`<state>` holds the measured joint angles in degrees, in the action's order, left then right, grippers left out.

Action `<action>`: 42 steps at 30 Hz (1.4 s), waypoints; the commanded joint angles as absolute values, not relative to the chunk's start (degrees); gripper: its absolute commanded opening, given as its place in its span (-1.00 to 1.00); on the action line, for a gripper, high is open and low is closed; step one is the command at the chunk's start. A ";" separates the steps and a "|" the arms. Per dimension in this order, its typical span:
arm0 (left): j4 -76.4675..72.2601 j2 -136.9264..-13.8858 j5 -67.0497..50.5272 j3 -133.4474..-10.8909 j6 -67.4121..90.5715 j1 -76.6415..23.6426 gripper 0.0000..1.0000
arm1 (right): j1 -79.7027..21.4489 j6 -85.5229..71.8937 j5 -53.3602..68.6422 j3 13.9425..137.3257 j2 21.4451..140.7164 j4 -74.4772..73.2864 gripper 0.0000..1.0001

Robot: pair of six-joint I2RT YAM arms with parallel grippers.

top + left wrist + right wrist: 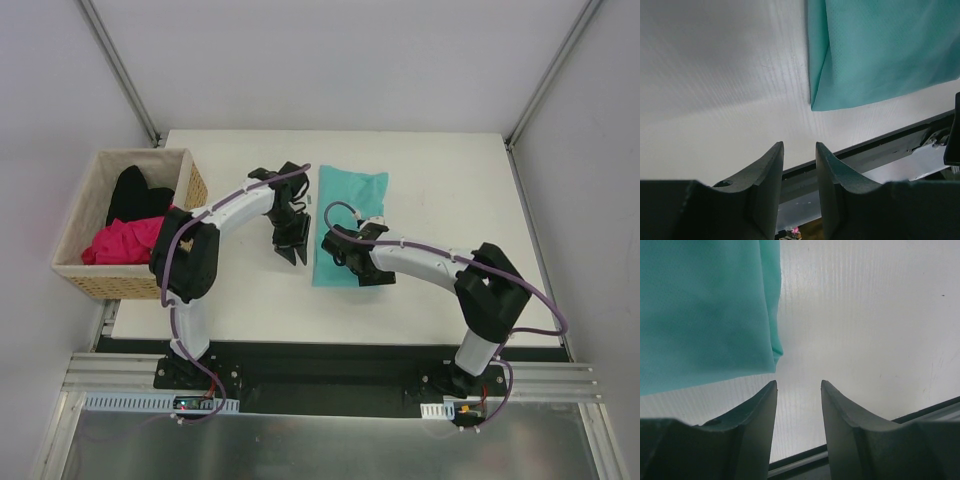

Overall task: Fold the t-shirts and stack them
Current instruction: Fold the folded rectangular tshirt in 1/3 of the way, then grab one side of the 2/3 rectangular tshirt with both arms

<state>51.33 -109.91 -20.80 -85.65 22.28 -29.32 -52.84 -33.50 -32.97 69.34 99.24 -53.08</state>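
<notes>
Toward the table (450,180) front, left gripper (799,145) and right gripper (799,382) hang over bare surface, fingers parted, nothing between them. Each is just beside a near corner of the folded teal t-shirt (350,215), which lies flat mid-table. At far left, the wicker basket (75,270) holds the pink t-shirt (125,243) and, behind it, the black t-shirt (135,195)

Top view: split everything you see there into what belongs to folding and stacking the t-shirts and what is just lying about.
Belongs to the job:
teal t-shirt, folded on the table
magenta t-shirt, bunched in the wicker basket
black t-shirt, also in the wicker basket

Just there:
wicker basket, only a container
table, the work surface
</notes>
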 commanded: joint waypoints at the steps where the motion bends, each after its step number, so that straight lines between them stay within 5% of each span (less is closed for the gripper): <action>1: 49.40 -111.88 -21.80 -85.25 23.99 -31.46 -0.37 | -53.26 -34.72 -33.40 69.08 96.59 -52.03 -0.12; 42: 45.97 -120.85 -23.20 -85.25 24.44 -34.72 -0.41 | -52.56 -32.70 -31.11 71.89 97.47 -52.38 -0.12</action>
<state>45.28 -119.26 -22.26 -84.40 24.91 -34.52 -52.93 -32.53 -31.00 69.52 99.22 -50.78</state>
